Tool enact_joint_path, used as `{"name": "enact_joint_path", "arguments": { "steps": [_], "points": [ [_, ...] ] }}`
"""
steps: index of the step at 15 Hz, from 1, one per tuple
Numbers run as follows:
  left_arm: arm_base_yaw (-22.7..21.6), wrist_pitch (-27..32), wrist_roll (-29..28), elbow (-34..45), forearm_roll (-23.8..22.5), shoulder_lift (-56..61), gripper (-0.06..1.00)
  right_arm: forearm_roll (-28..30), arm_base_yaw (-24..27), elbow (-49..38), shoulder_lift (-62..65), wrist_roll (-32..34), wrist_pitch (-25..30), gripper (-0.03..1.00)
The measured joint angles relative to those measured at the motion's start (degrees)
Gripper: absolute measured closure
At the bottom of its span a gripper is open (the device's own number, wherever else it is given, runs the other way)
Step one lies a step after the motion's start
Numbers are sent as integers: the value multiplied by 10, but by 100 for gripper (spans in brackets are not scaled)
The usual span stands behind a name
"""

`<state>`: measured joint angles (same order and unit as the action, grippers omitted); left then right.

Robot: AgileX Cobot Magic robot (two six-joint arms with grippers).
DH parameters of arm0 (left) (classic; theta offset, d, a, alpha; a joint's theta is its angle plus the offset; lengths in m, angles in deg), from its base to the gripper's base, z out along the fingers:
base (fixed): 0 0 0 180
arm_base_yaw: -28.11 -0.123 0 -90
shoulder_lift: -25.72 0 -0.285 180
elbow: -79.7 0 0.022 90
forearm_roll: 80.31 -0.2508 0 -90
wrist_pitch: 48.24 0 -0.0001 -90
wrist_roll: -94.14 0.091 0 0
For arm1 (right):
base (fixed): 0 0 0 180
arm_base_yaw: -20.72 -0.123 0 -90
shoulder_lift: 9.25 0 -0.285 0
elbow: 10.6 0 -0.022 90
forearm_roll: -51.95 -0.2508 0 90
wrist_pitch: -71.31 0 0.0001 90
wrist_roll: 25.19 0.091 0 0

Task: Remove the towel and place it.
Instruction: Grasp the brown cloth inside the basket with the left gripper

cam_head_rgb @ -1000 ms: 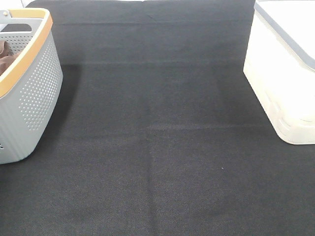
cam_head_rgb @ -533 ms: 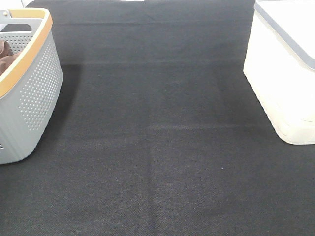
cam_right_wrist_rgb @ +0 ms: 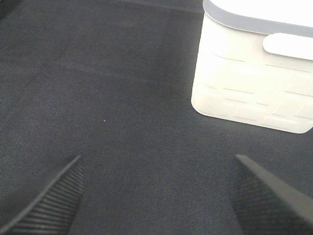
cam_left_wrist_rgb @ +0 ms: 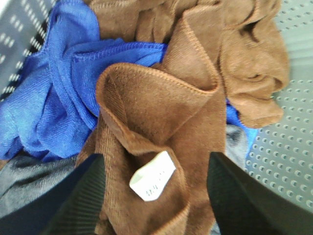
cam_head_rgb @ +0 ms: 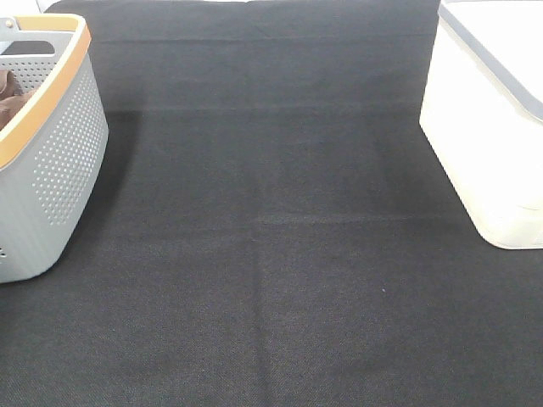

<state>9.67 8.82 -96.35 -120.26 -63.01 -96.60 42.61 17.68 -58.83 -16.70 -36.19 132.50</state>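
Note:
The reddish-brown towel (cam_left_wrist_rgb: pixel 171 103) lies crumpled in the grey basket, its white tag (cam_left_wrist_rgb: pixel 152 182) facing up. A corner of it shows in the basket in the exterior view (cam_head_rgb: pixel 8 91). My left gripper (cam_left_wrist_rgb: pixel 154 196) is open just above the towel, one finger on each side of the tag. My right gripper (cam_right_wrist_rgb: pixel 156 196) is open and empty above the black mat, its fingers (cam_right_wrist_rgb: pixel 44 200) far apart. Neither gripper shows in the exterior view.
A blue cloth (cam_left_wrist_rgb: pixel 54 98) and a grey cloth (cam_left_wrist_rgb: pixel 29 171) lie under the towel. The grey perforated basket (cam_head_rgb: pixel 59 153) with an orange rim stands at the left. A white lidded bin (cam_head_rgb: pixel 492 136) stands at the right, also in the right wrist view (cam_right_wrist_rgb: pixel 254 68). A black mat (cam_head_rgb: pixel 271 237) lies between them.

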Motion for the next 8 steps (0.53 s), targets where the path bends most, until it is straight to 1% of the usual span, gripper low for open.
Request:
{"name": "enact_joint_path", "arguments": {
  "steps": [5,7,8],
  "points": [
    [0,-4,-1,-3,0,-33,36,0,0,0,0,0,0,20],
    [0,-29,-2,-3,0,-40,36,0,0,0,0,0,0,20],
    [0,-34,-2,-6,0,-40,38,0,0,0,0,0,0,20]
  ]
}}
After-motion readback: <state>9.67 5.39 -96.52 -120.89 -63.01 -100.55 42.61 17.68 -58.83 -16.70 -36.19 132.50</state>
